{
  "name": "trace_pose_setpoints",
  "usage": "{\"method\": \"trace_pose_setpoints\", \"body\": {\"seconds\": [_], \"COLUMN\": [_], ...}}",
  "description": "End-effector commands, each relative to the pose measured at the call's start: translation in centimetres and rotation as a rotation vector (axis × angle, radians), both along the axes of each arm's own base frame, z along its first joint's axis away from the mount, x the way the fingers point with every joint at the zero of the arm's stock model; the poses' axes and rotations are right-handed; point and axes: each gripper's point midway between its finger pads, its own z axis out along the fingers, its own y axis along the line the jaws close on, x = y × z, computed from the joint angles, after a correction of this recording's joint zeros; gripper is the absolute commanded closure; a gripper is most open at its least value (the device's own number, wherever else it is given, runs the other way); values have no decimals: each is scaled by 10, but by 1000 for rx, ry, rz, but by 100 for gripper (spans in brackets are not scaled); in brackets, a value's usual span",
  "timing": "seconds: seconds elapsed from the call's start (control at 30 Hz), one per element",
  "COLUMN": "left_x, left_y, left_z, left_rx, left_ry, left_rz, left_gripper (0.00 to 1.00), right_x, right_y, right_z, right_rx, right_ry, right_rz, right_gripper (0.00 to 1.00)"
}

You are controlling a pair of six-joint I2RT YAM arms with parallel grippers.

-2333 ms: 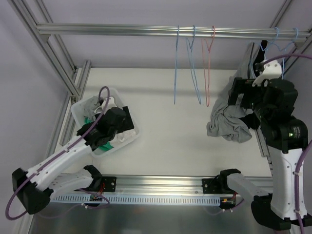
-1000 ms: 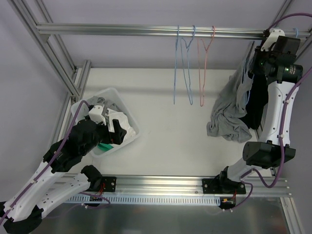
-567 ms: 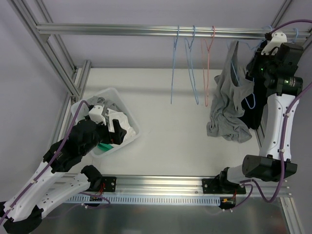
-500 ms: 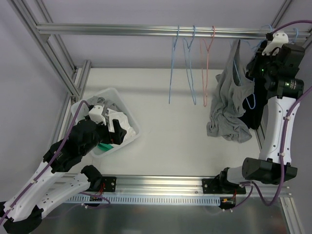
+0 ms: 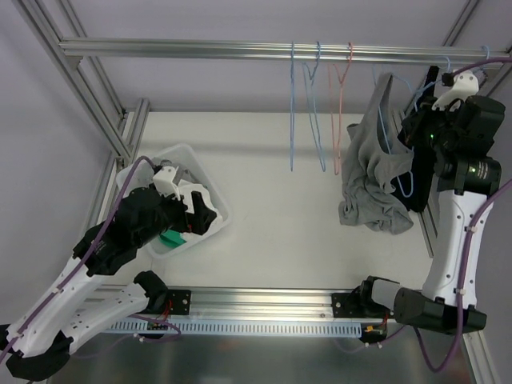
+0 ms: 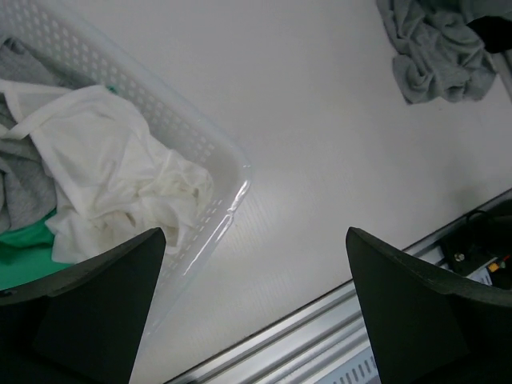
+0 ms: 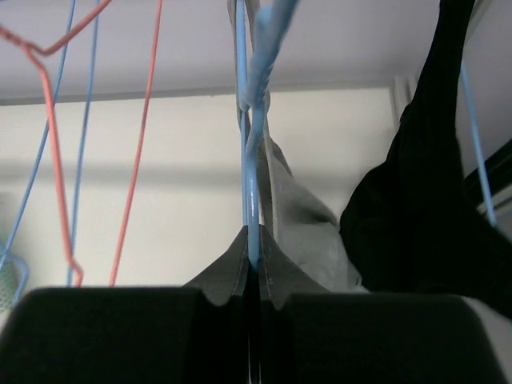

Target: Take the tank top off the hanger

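Tightly pinched on the light blue hanger [image 7: 250,184] at the right gripper [image 7: 252,268]: fingers [image 7: 224,280] pressed flat against the thin wire from either side, no gap between pad and wire, nothing else in the grip. Straight above the fingers, the wire rising to a twisted neck. Just behind the fingers and slightly to their right, the grey tank top [image 7: 300,216], draped over that same hanger and falling away below them. Farther to the right of the fingers, a black garment [image 7: 416,184] hanging. Off to their left, a red hanger [image 7: 141,136], bare. From above, fingers held high beside the rail [image 5: 200,50], with the tank top hanging just to their left and its lower end bunched on the table [image 5: 272,240] well beneath them.

Spread wide at the left gripper [image 6: 254,234]: both fingers far apart, gripping nothing and touching nothing. Beneath the left finger, a white basket [image 6: 184,132] holding a crumpled white garment [image 6: 120,172], with green cloth [image 6: 24,264] under its near edge. Between the fingers, the basket's corner and bare table. Far beyond the right finger, the heaped end of the tank top, well apart from the basket.
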Motion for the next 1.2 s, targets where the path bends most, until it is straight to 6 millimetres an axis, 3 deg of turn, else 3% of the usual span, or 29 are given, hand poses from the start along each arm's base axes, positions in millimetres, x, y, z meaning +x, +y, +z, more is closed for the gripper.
{"method": "trace_pose_setpoints", "body": {"seconds": [0.0,0.03,0.07,0.13,0.17,0.2,0.3,0.33,0.37,0.4,0.43,0.47,0.5,0.53,0.57,0.6,0.63,0.7,0.73,0.8,0.93,1.17], "left_x": [3,1,1,6,7,11,11,6,4,10,-2,-1,6,-3,-3,3,-1,-4,-5,-3,4,22], "left_y": [-37,-45,-52,-76,-84,-103,-134,-159,-172,-195,-207,-218,-243,-251,-262,-287,-292,-320,-323,-339,-355,-366], "left_z": [73,83,104,122,139,139,182,201,210,206,238,248,240,268,273,260,280,269,276,265,249,229], "left_rx": [-184,-208,-242,-286,-315,-312,-328,-334,-326,-281,-323,-313,-281,-323,-314,-285,-311,-272,-257,-222,-202,-157], "left_ry": [-128,-139,-173,-189,-215,-200,-327,-365,-393,-409,-467,-516,-511,-563,-594,-581,-624,-642,-687,-687,-669,-649], "left_rz": [-137,-178,-208,-290,-314,-357,-420,-459,-489,-520,-567,-591,-615,-652,-679,-700,-705,-747,-744,-721,-705,-633], "left_gripper": [1,1,1,1,1,1,1,1,1,1,1,1,1,1,1,1,1,1,1,1,10,39], "right_x": [-52,-63,-72,-103,-111,-132,-163,-181,-190,-200,-214,-222,-231,-241,-246,-254,-257,-266,-267,-271,-283,-289], "right_y": [13,15,17,24,26,31,32,36,38,44,51,62,65,69,70,71,71,72,69,67,72,87], "right_z": [22,4,0,-3,-17,-12,-19,-22,-20,-13,-11,-8,-6,-4,-2,0,2,5,6,8,20,25], "right_rx": [68,85,90,119,131,126,102,95,92,99,111,128,133,133,130,125,121,110,103,93,94,114], "right_ry": [-74,-20,-13,-36,-16,-67,-75,-65,-72,-95,-114,-126,-137,-158,-166,-169,-173,-179,-183,-191,-229,-235], "right_rz": [-24,-30,-33,-45,-47,-43,-66,-64,-62,-39,-14,37,50,63,65,73,78,96,85,92,139,235], "right_gripper": [100,100,100,100,100,100,100,100,100,100,100,100,100,100,100,100,100,100,99,100,100,100]}}
